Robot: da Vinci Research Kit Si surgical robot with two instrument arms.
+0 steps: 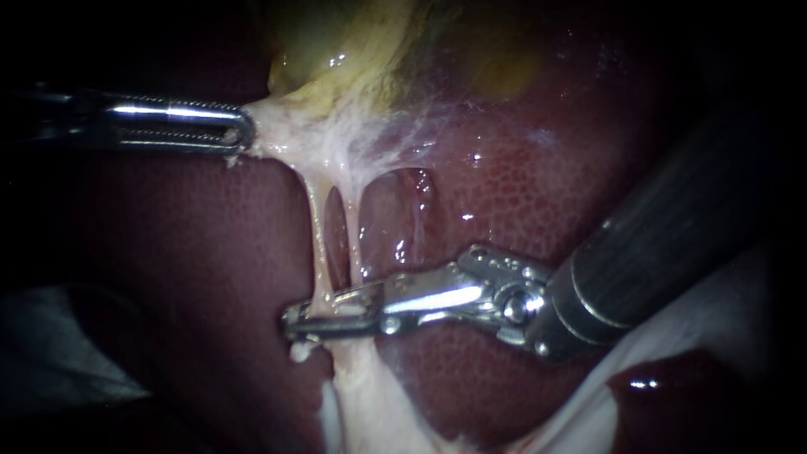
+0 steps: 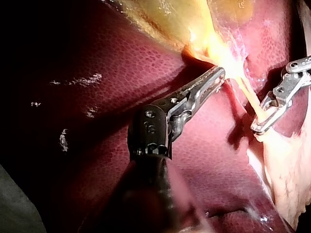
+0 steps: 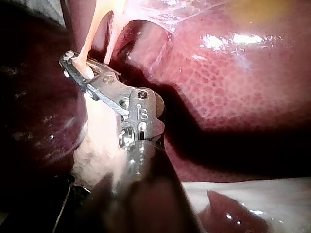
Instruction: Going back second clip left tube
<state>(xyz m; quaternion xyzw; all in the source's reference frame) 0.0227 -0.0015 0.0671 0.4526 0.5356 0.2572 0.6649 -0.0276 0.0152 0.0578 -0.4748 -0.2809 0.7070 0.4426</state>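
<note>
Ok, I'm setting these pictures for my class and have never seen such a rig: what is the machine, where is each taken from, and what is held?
It is a surgical robot at a bench, working with two long thin instruments. One picture comes from an endoscope close to the tissue; the other two from cameras on each instrument's arm. The dark red mass is a pig's liver, the yellowish sac the gallbladder. The left instrument has its jaws shut on pale tissue below the gallbladder, stretching it. Two thin tubes run down from there; the right instrument reaches their lower end.
</note>
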